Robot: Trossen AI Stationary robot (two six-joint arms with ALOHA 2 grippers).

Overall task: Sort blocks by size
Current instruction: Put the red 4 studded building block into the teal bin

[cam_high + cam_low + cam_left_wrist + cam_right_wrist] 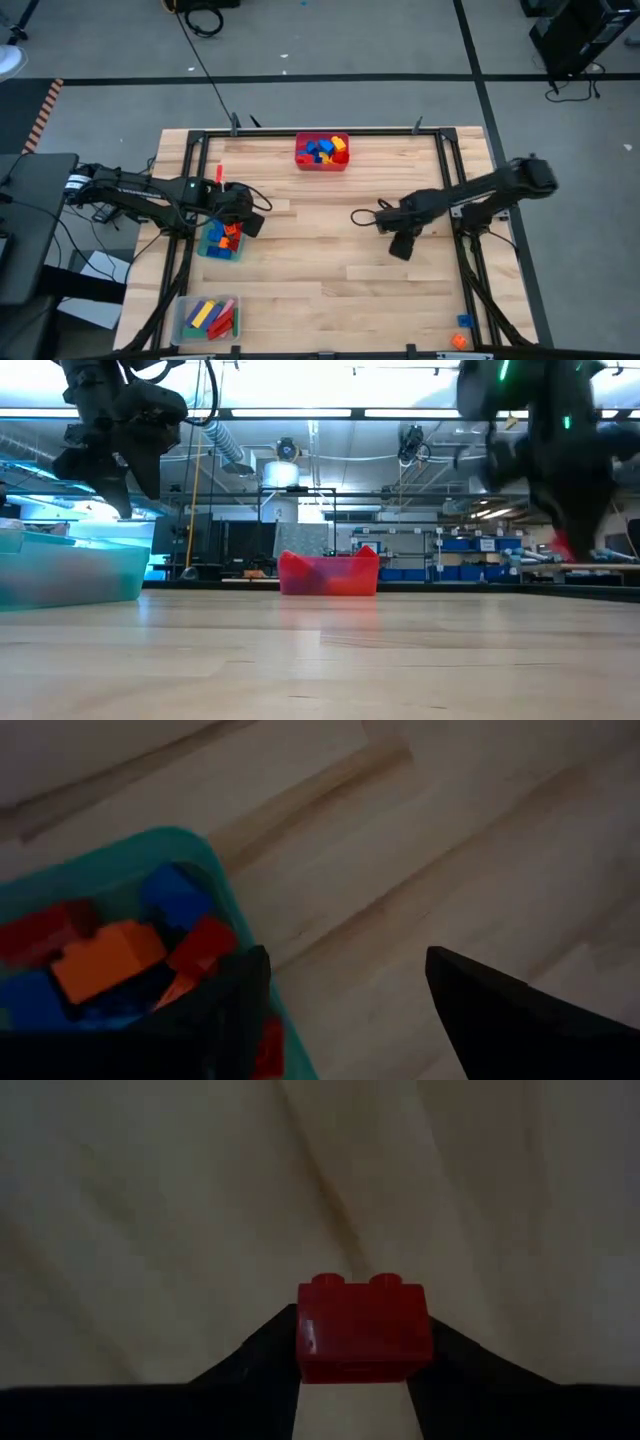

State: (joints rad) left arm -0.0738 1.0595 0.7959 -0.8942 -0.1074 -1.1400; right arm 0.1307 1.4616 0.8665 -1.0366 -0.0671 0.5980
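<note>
My right gripper [406, 233] is over the middle of the table, shut on a small red brick [362, 1330] with two studs. The brick also shows in the low view [562, 546], well above the tabletop. My left gripper [256, 222] is open and empty, and hangs over the right rim of a teal bin [212, 250] at the table's left. The bin also shows in the left wrist view [120, 855] and holds red, orange and blue blocks [105, 960]. A red bin [322, 160] at the far edge holds several mixed blocks [322, 148]. My right gripper pinches the red brick between its two fingers, one finger on each of two opposite side faces [304, 1342]. The studs [352, 1281] face away from the wrist. The brick is lifted clear of the table.
A clear bin [190, 330] at the near left corner holds long yellow, blue, green and red bars. An orange block [458, 340] and a blue block [463, 320] lie at the near right edge. Black frame rails [450, 160] run along the table's sides. Bare wood lies between the arms.
</note>
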